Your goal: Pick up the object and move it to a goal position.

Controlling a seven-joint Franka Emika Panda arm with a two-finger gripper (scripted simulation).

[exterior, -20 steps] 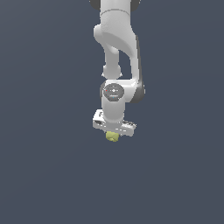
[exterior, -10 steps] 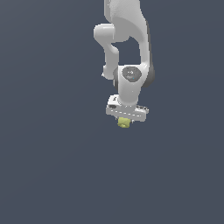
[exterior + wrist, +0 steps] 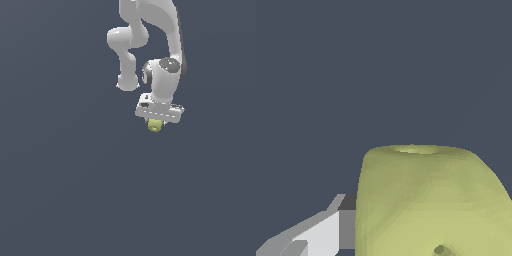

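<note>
The white arm's upper links run off the top of the exterior view, and the claw (image 3: 156, 123) shows little of its fingers there: the yellow-green object (image 3: 155, 125) peeks out just below the claw's flat white body, clamped in its grip. The arm bends down from above, wrist pointing downward and tilted slightly, over a plain dark grey ground. In the wrist view the object (image 3: 431, 200) looms large, its far side cut off by the frame edge; one white-and-grey finger (image 3: 321, 232) presses against its flank, the other is out of sight.
</note>
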